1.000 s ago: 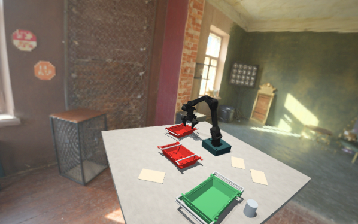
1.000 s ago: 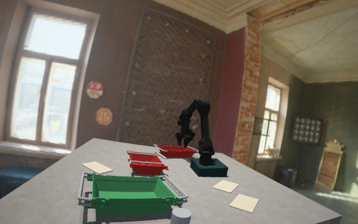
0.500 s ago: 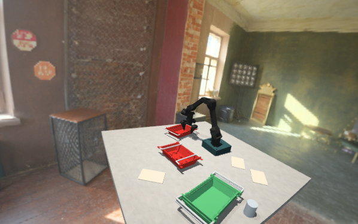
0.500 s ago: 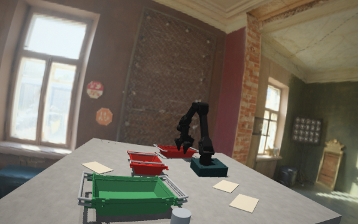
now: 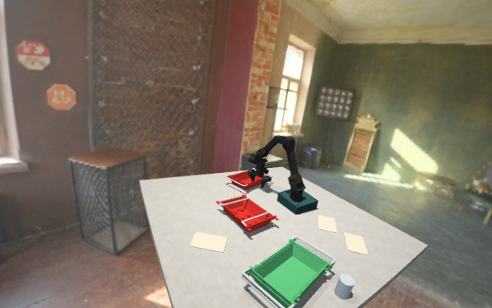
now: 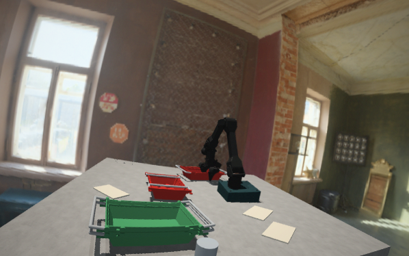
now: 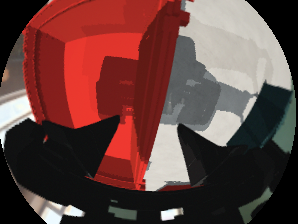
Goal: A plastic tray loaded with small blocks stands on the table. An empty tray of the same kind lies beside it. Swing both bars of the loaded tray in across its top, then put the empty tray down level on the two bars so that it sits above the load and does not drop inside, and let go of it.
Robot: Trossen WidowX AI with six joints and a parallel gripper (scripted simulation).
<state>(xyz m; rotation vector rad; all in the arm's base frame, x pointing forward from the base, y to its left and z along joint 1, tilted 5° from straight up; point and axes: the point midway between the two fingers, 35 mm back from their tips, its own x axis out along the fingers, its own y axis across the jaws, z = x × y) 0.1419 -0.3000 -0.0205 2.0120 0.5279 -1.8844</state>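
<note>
The loaded red tray (image 5: pixel 259 226) (image 6: pixel 167 195) stands mid-table with small red blocks inside. Its far wire bar (image 5: pixel 235 201) and near wire bar (image 5: pixel 257 218) (image 6: pixel 169 187) both lie across its top. The empty red tray (image 5: pixel 239 179) (image 6: pixel 195 176) (image 7: pixel 82 55) stands upright at the back, its bars out at the ends. My gripper (image 5: pixel 258 182) (image 6: pixel 206 174) (image 7: pixel 149 121) is open and points down over the empty tray's long side nearest the arm base. In the wrist view that wall runs between the fingertips, one over the inside, one outside. Fingertip height against the rim is hard to tell.
A green tray (image 5: pixel 292 272) (image 6: pixel 150 237) with grey bars stands at the front, a grey cylinder (image 5: pixel 345 287) (image 6: pixel 206 247) beside it. Flat cream cards (image 5: pixel 208 241) (image 5: pixel 327 223) (image 6: pixel 279 232) lie on the table. The teal arm base (image 5: pixel 297 204) (image 6: pixel 238 196) (image 7: pixel 260 117) is right of the red trays.
</note>
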